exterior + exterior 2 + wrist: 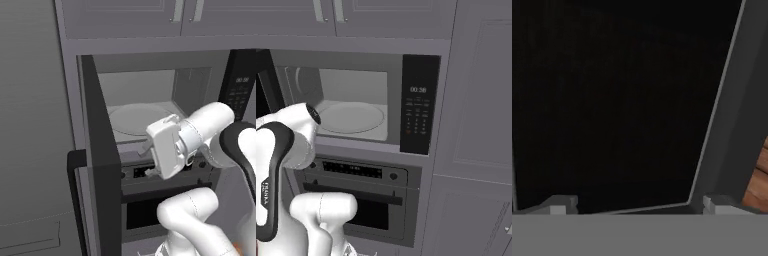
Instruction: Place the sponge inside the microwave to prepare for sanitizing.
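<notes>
Gripper (pixel 634 205): seen in the hand view as two pale finger tips standing well apart at the bottom edge, left and right, with nothing between them; the jaws are spread wide. In the left base view the white hand (pixel 167 147) is held just in front of the open microwave, at the level of its lower edge, turned toward the opened door.

Cabinet wall (pixel 476 125): grey panelled fronts are seen around and above the built-in appliances.

Microwave (pixel 356 65): a large grey built-in box set in the cabinet wall, above the oven. A pale interior is exposed, with a round turntable (pixel 351 117) lying flat on its floor.

Door (pixel 100 165): swung fully out to the left, seen edge-on in the left base view, dark on its inner face. A dark bar handle (pixel 75 175) is carried on its outer side. The dark window pane (pixel 612 100) with its grey frame (pixel 732 110) is faced closely in the hand view.

Oven (pixel 356 195): set directly beneath the microwave, with a horizontal handle and a dark window.

Keypad panel (pixel 418 110): a black vertical strip right of the cavity, with a small lit display at its top and rows of buttons below.

Sponge: its place cannot be told from these views; the turntable is bare.
</notes>
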